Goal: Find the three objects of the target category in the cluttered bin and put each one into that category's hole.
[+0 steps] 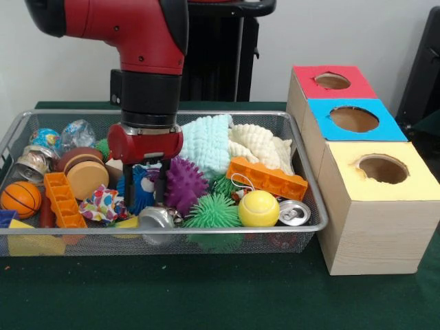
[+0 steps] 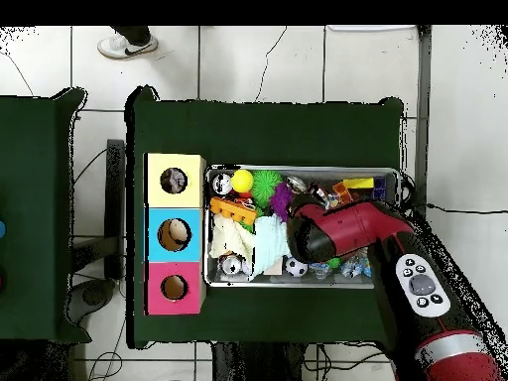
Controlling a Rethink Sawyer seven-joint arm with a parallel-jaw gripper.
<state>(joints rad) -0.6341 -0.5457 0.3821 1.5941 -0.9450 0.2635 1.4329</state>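
Note:
The wire mesh bin (image 1: 313, 199) is full of toys; it also shows in the overhead view (image 2: 303, 170). One white piece with red, blue, yellow and green patches (image 1: 103, 205) lies at the front left of the bin. My gripper (image 1: 146, 187) is open and reaches down into the bin just to the right of that piece, with its fingers (image 1: 130, 192) on either side of a blue fuzzy toy (image 1: 144, 184). The yellow-topped box's hole (image 1: 382, 168) is to the right of the bin; it also shows in the overhead view (image 2: 174, 181). The other patterned pieces are not clearly seen.
A purple spiky ball (image 1: 184, 184), green spiky ball (image 1: 212, 212), yellow ball (image 1: 258, 208), can (image 1: 294, 213), orange bricks (image 1: 267, 177), toy burger (image 1: 84, 172) and basketball (image 1: 20, 198) crowd the bin. Mint towel (image 1: 206, 141) and cream towel (image 1: 261, 144) lie behind. Blue-topped box (image 1: 354, 119) and red-topped box (image 1: 332, 81) stand beyond.

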